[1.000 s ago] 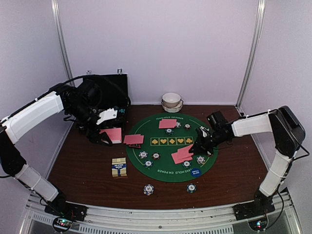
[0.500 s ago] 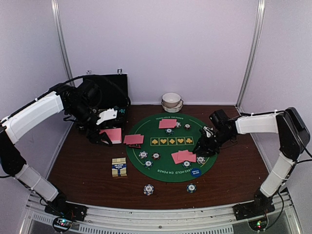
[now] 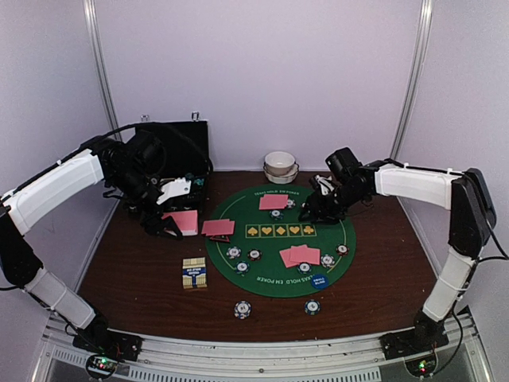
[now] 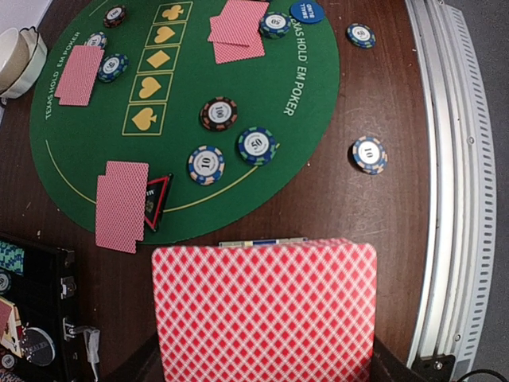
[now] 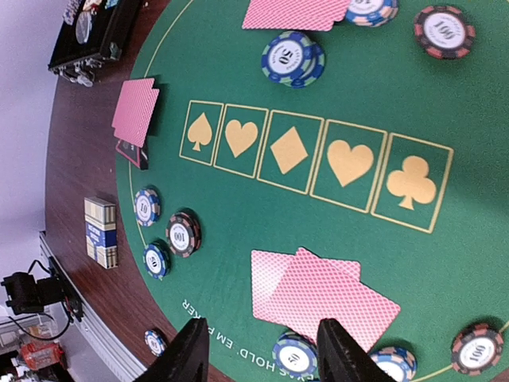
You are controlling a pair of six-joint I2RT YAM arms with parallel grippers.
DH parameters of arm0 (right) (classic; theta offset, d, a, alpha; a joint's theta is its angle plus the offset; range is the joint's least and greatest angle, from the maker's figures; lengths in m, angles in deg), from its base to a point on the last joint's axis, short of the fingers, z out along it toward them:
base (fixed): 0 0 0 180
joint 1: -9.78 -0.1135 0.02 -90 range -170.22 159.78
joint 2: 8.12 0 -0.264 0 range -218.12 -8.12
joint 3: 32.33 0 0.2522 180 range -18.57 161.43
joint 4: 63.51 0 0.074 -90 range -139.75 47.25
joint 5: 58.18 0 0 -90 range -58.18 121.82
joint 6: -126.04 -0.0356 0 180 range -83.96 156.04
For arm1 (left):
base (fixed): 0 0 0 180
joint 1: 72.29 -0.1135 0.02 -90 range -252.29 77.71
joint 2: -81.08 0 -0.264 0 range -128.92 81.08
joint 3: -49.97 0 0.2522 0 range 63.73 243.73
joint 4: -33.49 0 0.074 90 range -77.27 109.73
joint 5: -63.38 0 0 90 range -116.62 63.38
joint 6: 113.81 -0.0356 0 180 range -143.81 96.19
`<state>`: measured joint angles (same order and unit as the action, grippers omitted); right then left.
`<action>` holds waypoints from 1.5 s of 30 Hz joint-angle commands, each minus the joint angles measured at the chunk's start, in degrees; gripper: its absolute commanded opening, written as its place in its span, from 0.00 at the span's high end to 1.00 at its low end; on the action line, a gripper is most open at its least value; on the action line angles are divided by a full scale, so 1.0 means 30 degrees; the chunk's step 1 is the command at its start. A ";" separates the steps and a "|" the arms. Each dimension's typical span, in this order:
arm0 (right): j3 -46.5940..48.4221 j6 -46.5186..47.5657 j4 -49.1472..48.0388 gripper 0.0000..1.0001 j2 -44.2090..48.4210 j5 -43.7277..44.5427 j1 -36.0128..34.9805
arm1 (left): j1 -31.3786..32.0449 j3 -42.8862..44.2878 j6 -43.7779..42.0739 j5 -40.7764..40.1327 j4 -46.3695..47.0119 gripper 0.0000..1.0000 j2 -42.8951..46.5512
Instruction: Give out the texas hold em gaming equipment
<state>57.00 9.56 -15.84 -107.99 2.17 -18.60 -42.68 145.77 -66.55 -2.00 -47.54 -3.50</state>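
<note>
My left gripper (image 3: 176, 223) is shut on a stack of pink-backed playing cards (image 4: 262, 310), held over the wood left of the round green mat (image 3: 270, 277). My right gripper (image 5: 262, 350) hangs open and empty above the mat's far right part (image 3: 316, 208). Pairs of cards lie on the mat at the far side (image 3: 273, 201), the left edge (image 3: 218, 228) and the right (image 3: 300, 255). Striped chips (image 3: 233, 252) sit beside each pair, and two more (image 3: 242, 309) lie on the wood in front. A red triangular button (image 4: 157, 199) peeks from under the left pair. A blue round button (image 3: 318, 280) is near the front rim.
A card box (image 3: 194, 273) lies on the wood left of the mat. An open black case (image 3: 176, 151) stands at the back left, behind my left arm. Stacked white bowls (image 3: 280, 165) sit against the back wall. Metal rails (image 4: 445, 159) run along the near table edge.
My right gripper opened and drew back from the right pair of cards toward the mat's far side. A chip now lies where it was. The left arm stayed still.
</note>
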 commanded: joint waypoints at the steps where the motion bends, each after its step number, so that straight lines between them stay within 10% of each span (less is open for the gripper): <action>1: 0.1701 0.0900 0.0369 0.52 -0.2384 0.1112 -0.1015 | -0.0127 0.0521 -0.0055 0.0480 0.0214 0.67 0.0168; 17: 0.4283 0.1588 0.0362 0.56 -0.6752 0.3404 -0.2628 | -0.0142 0.0632 -0.0050 0.0341 0.0103 0.67 0.0172; 45: -0.0991 0.1680 -0.0847 0.65 -0.3973 0.3430 -0.2778 | -0.0142 0.0836 -0.0167 0.0370 -0.0123 0.67 0.0104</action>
<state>57.48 14.90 -21.02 -122.18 11.72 -26.49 -42.68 145.97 -66.57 -2.00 -48.00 -3.50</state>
